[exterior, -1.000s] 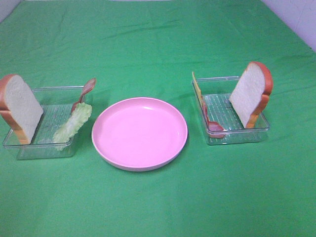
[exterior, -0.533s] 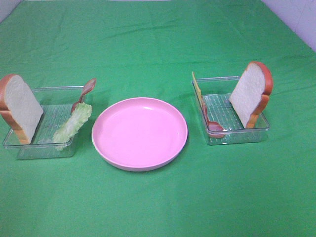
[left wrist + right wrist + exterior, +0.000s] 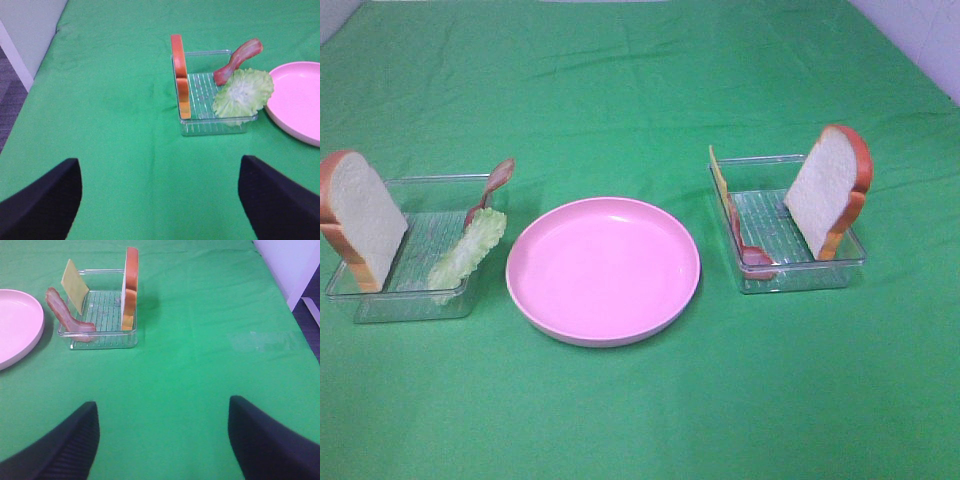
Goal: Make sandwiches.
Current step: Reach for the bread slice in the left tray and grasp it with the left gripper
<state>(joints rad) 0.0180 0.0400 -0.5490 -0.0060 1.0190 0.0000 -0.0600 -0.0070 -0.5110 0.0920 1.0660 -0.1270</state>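
As both hover over cloth (image 3: pixel 120 130), left pincer (image 3: pixel 159 161) and right pincer (image 3: pixel 162 401) gape.

bread slices (image 3: pixel 365 215) (image 3: pixel 820 195) 2 | bacon strips (image 3: pixel 495 183) (image 3: pixel 753 256) 2 | lettuce (image 3: pixel 468 248) 1 | cheese (image 3: pixel 719 176) 1 | trays (image 3: pixel 415 310) (image 3: pixel 802 280) 2 (clear) | plate (image 3: pixel 603 270) 1

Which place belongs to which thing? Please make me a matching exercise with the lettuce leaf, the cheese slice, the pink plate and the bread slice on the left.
Things:
1. lettuce leaf
2. cheese slice
3. pink plate
4. left bread slice

Places:
a. left tray, at the wall farthest from the plate
b. right tray, at the wall nearest the plate
c. between both trays
d. left tray, at the wall nearest the plate

Pairs: 1-d, 2-b, 3-c, 4-a
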